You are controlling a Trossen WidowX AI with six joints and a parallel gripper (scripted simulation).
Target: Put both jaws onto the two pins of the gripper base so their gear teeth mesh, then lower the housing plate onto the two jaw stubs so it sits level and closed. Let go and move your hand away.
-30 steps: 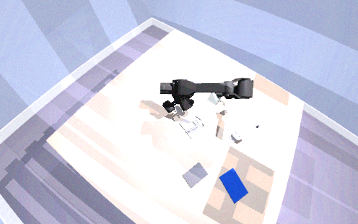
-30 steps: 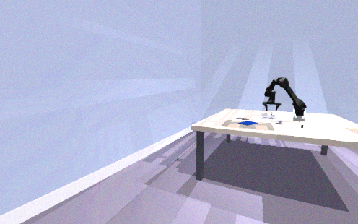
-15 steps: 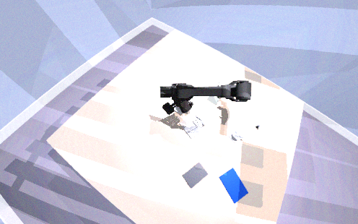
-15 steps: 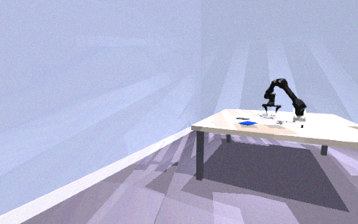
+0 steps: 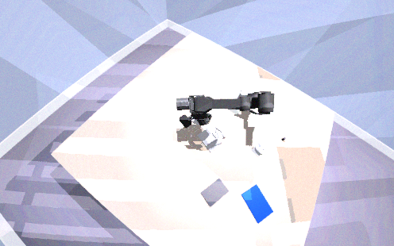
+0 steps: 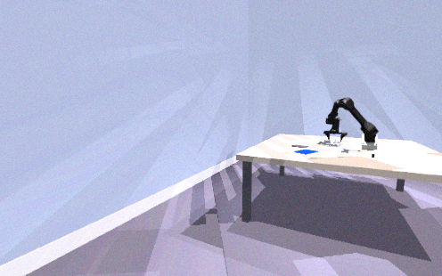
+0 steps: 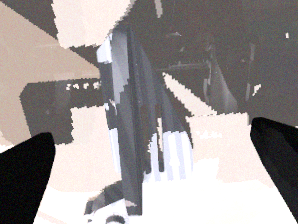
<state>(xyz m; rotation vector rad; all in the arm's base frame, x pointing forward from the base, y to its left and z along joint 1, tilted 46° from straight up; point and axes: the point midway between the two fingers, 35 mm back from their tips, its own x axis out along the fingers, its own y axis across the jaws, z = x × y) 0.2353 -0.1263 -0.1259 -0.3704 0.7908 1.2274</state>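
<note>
Bench [image 5: 159, 186] [image 6: 285, 162]: you lose its near corner below the top view and its right end beyond the exterior view.
Fingers [image 5: 185, 121] [image 6: 343, 135]: the wrist view cuts them off at left and right, leaving you dark ends.
White parts [image 5: 213, 140] [image 6: 333, 142] [image 7: 111, 219]: too washed out for you to tell whether teeth mesh; the wrist view's bottom edge crops them.
Small pale piece [image 5: 258, 149] [image 6: 345, 150]: you can't make out its shape.
Dark speck [image 5: 283, 139] [image 6: 372, 156]: too tiny for you to identify.
</note>
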